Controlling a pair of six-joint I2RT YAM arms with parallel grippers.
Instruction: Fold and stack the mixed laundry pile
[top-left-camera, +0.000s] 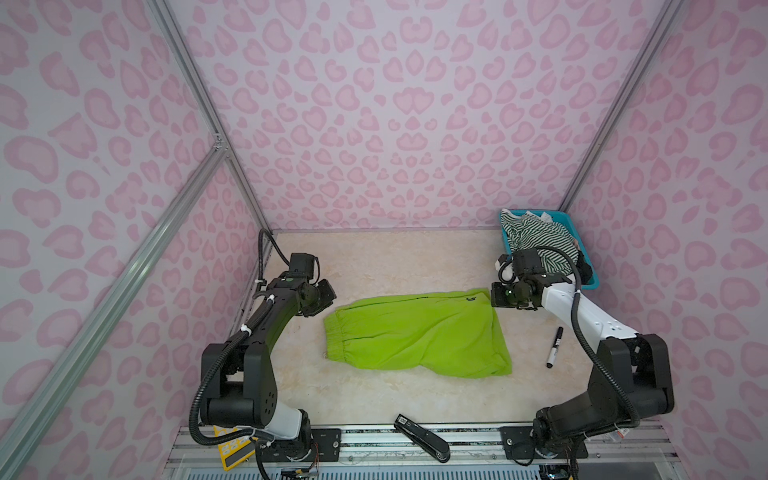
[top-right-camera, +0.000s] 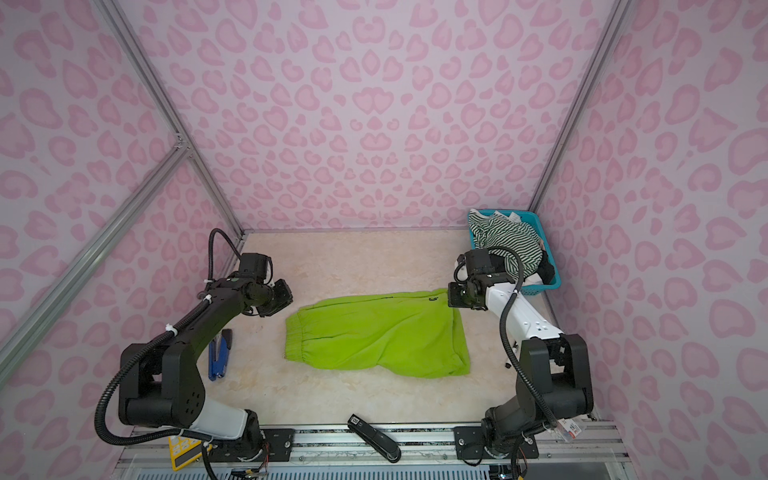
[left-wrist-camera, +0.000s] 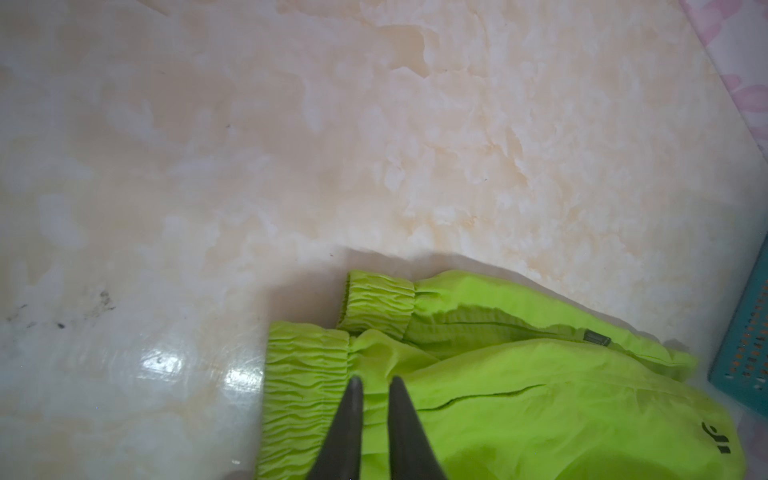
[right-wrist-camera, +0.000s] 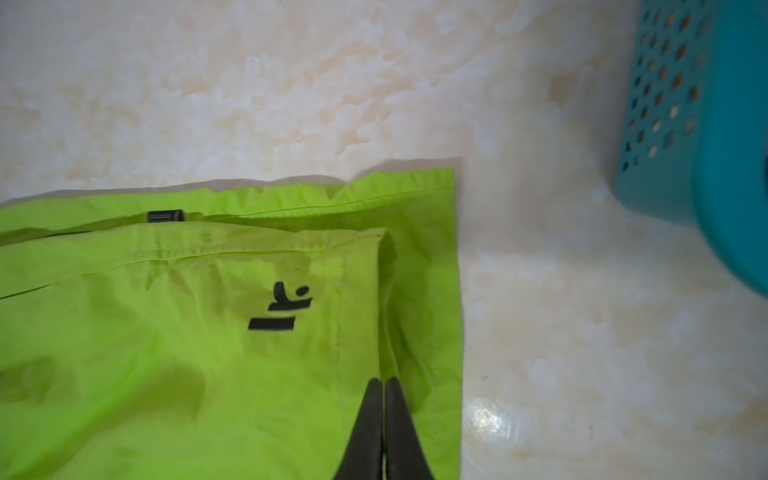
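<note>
Pale lilac walls printed with pink leopard-like blotches (top-left-camera: 374, 104) close in on the left, far and right, joined by silver aluminium frame bars (top-left-camera: 195, 83). The glossy beige marbled tabletop (top-left-camera: 374, 266) catches bright glare. A ribbed metal rail (top-left-camera: 473, 440) runs along its near edge.

Closed tool (right-wrist-camera: 383, 381) over lime-green shorts (right-wrist-camera: 166, 365)

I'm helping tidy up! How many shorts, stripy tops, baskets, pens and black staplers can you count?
Shorts: 1
Stripy top: 1
Basket: 1
Pen: 1
Black stapler: 1
Total: 5
</note>
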